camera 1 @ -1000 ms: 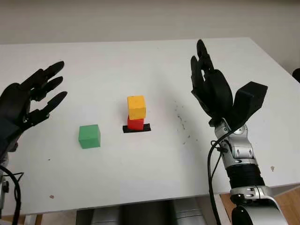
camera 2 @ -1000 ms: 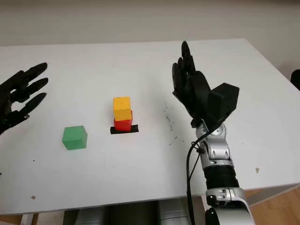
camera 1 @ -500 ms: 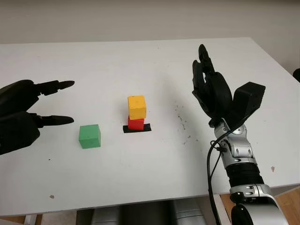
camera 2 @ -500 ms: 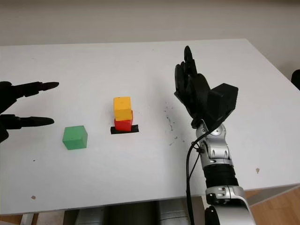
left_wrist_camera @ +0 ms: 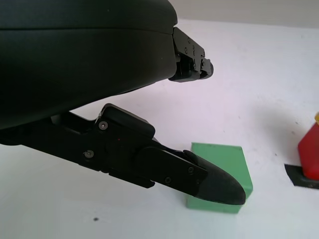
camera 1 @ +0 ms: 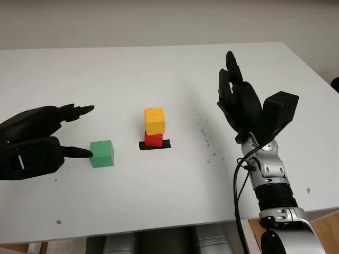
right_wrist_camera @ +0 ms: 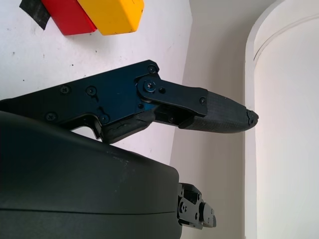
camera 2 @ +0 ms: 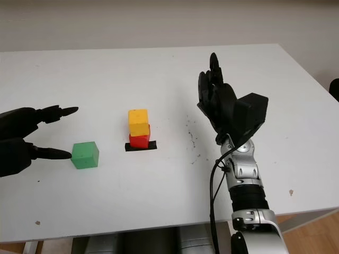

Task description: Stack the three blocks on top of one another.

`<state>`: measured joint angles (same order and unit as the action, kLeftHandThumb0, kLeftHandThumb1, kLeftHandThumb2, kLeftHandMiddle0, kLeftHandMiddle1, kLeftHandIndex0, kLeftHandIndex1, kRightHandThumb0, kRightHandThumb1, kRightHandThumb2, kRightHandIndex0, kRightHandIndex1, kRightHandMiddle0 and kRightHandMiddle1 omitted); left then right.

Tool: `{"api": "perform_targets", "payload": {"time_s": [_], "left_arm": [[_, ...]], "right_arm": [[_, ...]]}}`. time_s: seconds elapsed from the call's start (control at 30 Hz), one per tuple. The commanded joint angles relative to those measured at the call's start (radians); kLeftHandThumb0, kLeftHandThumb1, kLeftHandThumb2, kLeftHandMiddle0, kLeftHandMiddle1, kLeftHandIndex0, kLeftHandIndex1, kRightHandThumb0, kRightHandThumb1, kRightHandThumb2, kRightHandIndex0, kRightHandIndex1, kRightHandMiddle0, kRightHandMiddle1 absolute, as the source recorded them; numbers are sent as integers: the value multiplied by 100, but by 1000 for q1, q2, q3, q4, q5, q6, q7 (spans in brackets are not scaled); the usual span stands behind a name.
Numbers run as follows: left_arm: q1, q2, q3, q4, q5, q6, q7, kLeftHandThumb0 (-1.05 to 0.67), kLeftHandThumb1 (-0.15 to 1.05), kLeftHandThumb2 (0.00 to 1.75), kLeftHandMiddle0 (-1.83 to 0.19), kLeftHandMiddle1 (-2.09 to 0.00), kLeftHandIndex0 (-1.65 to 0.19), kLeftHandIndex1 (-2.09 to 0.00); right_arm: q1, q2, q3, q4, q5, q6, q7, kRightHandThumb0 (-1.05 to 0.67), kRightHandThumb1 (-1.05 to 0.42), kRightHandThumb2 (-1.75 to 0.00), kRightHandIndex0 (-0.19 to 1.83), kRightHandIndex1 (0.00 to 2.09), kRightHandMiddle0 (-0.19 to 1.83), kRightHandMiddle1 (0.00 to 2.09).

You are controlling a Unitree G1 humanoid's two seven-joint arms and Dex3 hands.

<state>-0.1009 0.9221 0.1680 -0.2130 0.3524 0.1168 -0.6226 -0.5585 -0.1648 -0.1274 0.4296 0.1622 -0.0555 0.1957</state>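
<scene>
Two blocks are stacked, the green one stands alone near the open left hand.

On the near left of the white table (camera 1: 175, 201), the left hand (camera 1: 32, 143) is open and holds nothing; it is well above the surface, and its lower fingertip (camera 1: 85, 153) is still higher than the green block (camera 1: 101, 153) and short of it. The green block sits on the table, apart from the stack. A little to its right and slightly farther, the red block (camera 1: 153, 139) stands on a strip of black tape (camera 1: 154, 145), and the yellow block (camera 1: 154, 120) sits on top of the red one, a bit turned. On the right, the right hand (camera 1: 239, 103) is raised above the table, open and empty, well apart from the stack.
</scene>
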Motion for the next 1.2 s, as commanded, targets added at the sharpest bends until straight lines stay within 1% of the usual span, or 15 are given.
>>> {"api": "perform_targets", "payload": {"time_s": [0.0,0.2,0.27,0.47,0.57,0.7,0.83,0.93,1.03,1.17], "left_arm": [[7,8,4,-12,-30,2,-22,-87,99,5,3,-4,-12,-3],[11,22,12,-16,-82,-1,-71,-88,98,5,5,-4,-13,-5],[14,21,14,-12,-94,-5,-79,-86,97,4,5,-5,-14,-5],[23,21,-1,-13,-83,4,-73,-84,95,5,5,-5,-16,-6],[25,12,-24,-21,-29,13,-45,-86,96,5,5,-5,-17,-6],[38,-20,-43,-35,57,11,47,-83,97,6,1,-7,-22,-8],[50,-41,-58,-34,100,-4,108,-80,98,6,0,-6,-25,-9],[56,-54,-72,-31,129,-21,143,-82,100,6,-2,-6,-28,-10],[58,-68,-82,-35,143,-17,153,-79,99,6,-3,-6,-30,-11],[62,-91,-89,-31,123,-21,143,-75,97,5,-4,-6,-32,-12]], "right_arm": [[-14,6,2,-11,-3,1,-3,-72,-105,-69,-19,0,-19,0],[-12,11,3,-22,0,16,-12,-71,-105,-68,-19,0,-19,0],[-11,12,3,-24,1,19,-13,-71,-105,-68,-19,0,-19,0],[-5,14,3,-36,2,26,-18,-71,-105,-66,-19,0,-19,0],[-1,12,4,-46,4,38,-13,-71,-105,-67,-19,0,-19,0],[3,14,1,-51,9,39,-10,-71,-105,-66,-19,0,-19,0],[4,14,0,-54,12,44,-8,-71,-105,-65,-19,0,-19,0],[4,12,1,-53,9,41,-8,-70,-105,-66,-19,0,-19,0],[3,13,1,-56,10,47,-10,-70,-105,-65,-19,0,-19,0],[3,12,2,-59,9,55,-10,-70,-105,-65,-19,0,-19,0]]}}
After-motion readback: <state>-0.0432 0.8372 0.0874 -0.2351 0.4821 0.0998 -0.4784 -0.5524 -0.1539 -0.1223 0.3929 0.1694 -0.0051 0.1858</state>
